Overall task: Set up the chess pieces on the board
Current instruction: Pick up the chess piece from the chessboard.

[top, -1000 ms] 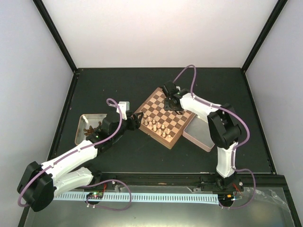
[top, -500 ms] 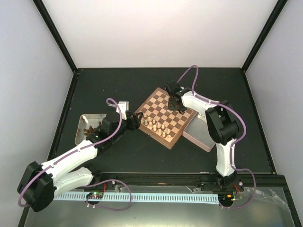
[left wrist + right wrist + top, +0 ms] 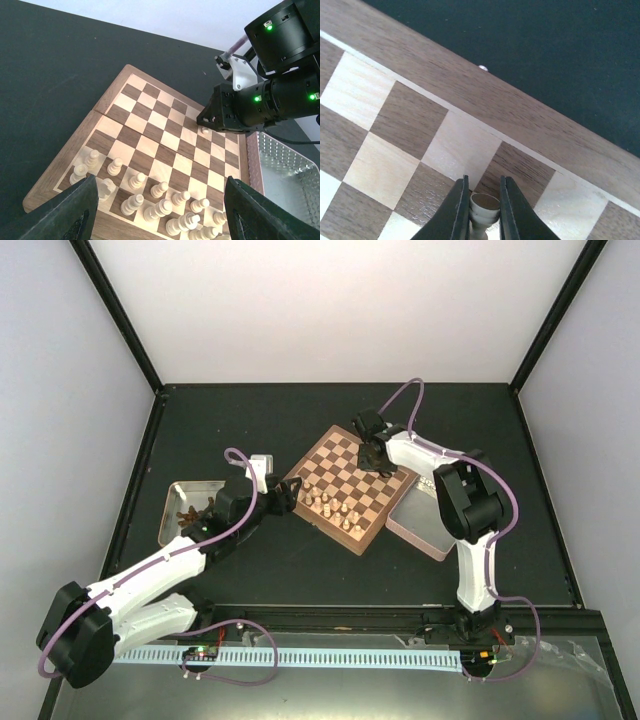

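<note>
The board (image 3: 335, 455) lies turned like a diamond in the middle of the table. Several pale chess pieces (image 3: 330, 505) stand in two rows along its near-left edge, also seen in the left wrist view (image 3: 160, 190). My right gripper (image 3: 374, 462) is low over the board's far-right edge, shut on one pale chess piece (image 3: 485, 202) whose round top shows between the fingers. That piece (image 3: 204, 130) stands on a square in the second row from the border. My left gripper (image 3: 161, 200) hangs open just off the board's near-left edge (image 3: 290, 495), holding nothing.
A grey metal tray (image 3: 195, 485) with dark brown chessmen (image 3: 188, 515) sits left of the board, behind my left arm. A second tray with a pinkish rim (image 3: 420, 525) lies against the board's right side; its dimpled metal floor (image 3: 285, 165) shows in the left wrist view.
The right gripper has closed on the pale piece near the board's far-right edge, after shifting slightly right. The left arm has not moved.
</note>
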You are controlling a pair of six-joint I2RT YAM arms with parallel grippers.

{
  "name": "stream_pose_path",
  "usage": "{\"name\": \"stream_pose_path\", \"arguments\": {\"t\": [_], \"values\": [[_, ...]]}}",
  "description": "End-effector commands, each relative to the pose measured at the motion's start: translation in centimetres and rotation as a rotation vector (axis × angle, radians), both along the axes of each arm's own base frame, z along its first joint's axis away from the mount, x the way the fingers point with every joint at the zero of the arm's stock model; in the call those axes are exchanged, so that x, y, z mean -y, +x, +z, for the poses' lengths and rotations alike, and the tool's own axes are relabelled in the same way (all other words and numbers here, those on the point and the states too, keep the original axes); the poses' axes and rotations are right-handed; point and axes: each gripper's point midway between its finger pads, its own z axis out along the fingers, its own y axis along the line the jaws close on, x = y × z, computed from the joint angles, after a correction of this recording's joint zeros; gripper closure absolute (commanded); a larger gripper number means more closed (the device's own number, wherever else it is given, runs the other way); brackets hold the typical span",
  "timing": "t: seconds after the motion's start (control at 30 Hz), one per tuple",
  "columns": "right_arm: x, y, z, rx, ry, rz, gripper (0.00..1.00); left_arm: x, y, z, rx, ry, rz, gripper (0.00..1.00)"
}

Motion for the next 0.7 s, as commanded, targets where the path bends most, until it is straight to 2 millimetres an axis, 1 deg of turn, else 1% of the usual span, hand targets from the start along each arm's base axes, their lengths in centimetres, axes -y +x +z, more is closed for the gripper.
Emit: {"name": "stream_pose_path", "arguments": {"t": [0.0,0.03,0.13,0.2,0.3,0.37,0.4,0.5,0.57,0.67], "values": [[-0.1,-0.7,-0.8,-0.033,0.040,-0.021,0.93,0.1,-0.2,0.6,0.018,-0.002,-0.024,0.29],[-0.1,-0.8,-0.5,-0.027,0.053,-0.028,0.93,0.2,-0.3,0.7,0.020,-0.001,-0.034,0.29],[-0.6,-1.2,1.2,-0.001,0.130,-0.047,0.93,0.7,-0.3,0.9,0.029,-0.004,-0.060,0.26],[-1.2,-1.7,2.7,0.013,0.205,-0.063,0.93,1.2,-0.3,1.2,0.043,-0.012,-0.083,0.26],[-2.4,-2.8,5.4,0.034,0.362,-0.086,0.93,2.5,-0.5,1.8,0.077,-0.038,-0.146,0.25],[-3.7,-4.2,6.7,0.021,0.501,-0.094,0.93,3.5,-0.7,2.3,0.106,-0.047,-0.184,0.25],[-4.5,-4.9,8.0,0.023,0.589,-0.102,0.93,4.1,-0.8,2.5,0.125,-0.045,-0.203,0.25],[-6.7,-7.3,9.8,-0.033,0.844,-0.121,0.95,6.1,-1.4,2.7,0.186,-0.018,-0.272,0.26],[-7.5,-8.5,11.0,-0.068,0.979,-0.165,0.95,7.5,-1.8,2.9,0.230,0.009,-0.314,0.27],[-8.2,-10.5,12.5,-0.120,1.125,-0.194,0.95,9.3,-2.5,3.3,0.299,0.055,-0.366,0.28]]}}
